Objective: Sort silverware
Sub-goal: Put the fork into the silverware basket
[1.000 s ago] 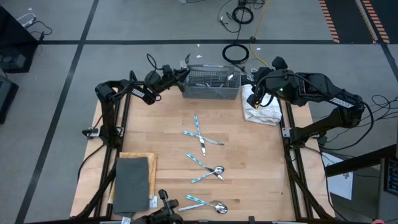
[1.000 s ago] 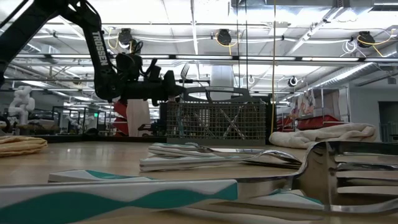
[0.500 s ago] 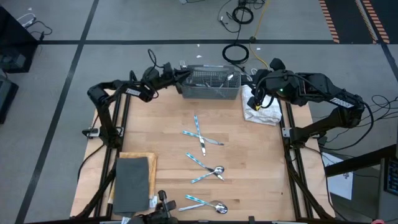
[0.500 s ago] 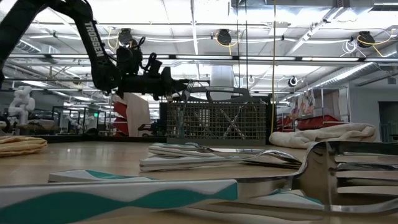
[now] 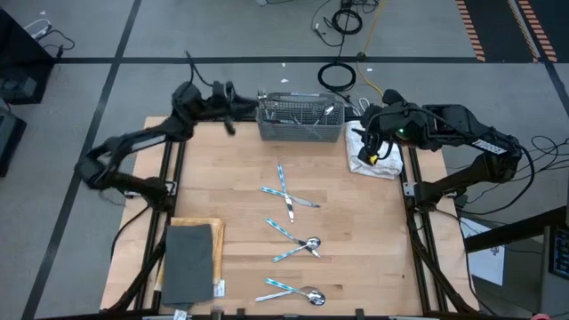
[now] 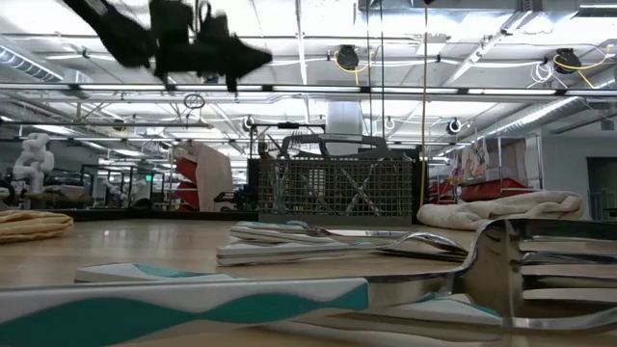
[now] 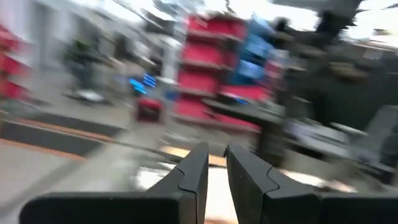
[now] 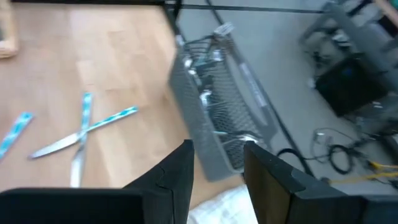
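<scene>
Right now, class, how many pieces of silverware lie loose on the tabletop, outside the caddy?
6, in three pairs: one crossed pair mid-table, a second pair nearer the front, a third pair by the front edge. More in the caddy are hidden.

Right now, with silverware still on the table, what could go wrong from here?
1. The two knives lie crossed, so gripping one may drag the other.
2. The spoons overlap other pieces too, so a grasp could lift two.
3. The left tool hangs beside the caddy; a low swing might knock it.
</scene>
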{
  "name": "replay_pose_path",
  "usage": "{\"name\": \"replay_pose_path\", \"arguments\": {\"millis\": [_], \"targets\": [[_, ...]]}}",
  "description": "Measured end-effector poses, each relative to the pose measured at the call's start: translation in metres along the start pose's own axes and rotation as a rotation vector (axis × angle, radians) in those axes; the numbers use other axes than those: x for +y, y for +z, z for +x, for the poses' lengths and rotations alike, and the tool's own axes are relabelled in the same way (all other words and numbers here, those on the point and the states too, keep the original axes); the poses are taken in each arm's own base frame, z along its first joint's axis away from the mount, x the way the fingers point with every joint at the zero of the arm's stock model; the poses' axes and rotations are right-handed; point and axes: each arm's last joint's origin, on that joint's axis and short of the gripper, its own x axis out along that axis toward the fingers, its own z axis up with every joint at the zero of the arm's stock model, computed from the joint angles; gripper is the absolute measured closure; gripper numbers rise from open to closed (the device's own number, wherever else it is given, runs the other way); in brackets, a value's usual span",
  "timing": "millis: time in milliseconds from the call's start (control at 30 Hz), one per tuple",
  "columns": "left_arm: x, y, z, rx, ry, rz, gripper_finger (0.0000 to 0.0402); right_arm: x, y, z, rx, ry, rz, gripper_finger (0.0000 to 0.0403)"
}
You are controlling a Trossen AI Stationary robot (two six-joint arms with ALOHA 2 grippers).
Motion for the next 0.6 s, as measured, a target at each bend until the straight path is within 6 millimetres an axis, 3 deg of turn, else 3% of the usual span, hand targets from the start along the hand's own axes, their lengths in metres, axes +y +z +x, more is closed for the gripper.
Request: {"name": "replay_pose_path", "arguments": {"millis": [133,300,467,600], "targets": [[-0.060,0.014,-0.002,0.119,-0.160,-0.024,0.0338,0.003,-0.002,0.002,0.027,0.064,-0.019,0.0275],[-0.123,0.007,-0.005,0.296,-0.245,-0.185,0.0338,0.016,-0.008,0.017,0.068,0.213,-0.047,0.0275],[-0.161,0.003,-0.009,0.375,-0.243,-0.290,0.0338,0.050,-0.016,0.043,0.041,0.442,-0.074,0.0275],[-0.173,0.009,-0.015,0.334,-0.184,-0.261,0.0338,0.092,-0.020,0.064,-0.015,0.642,-0.104,0.0275]]}}
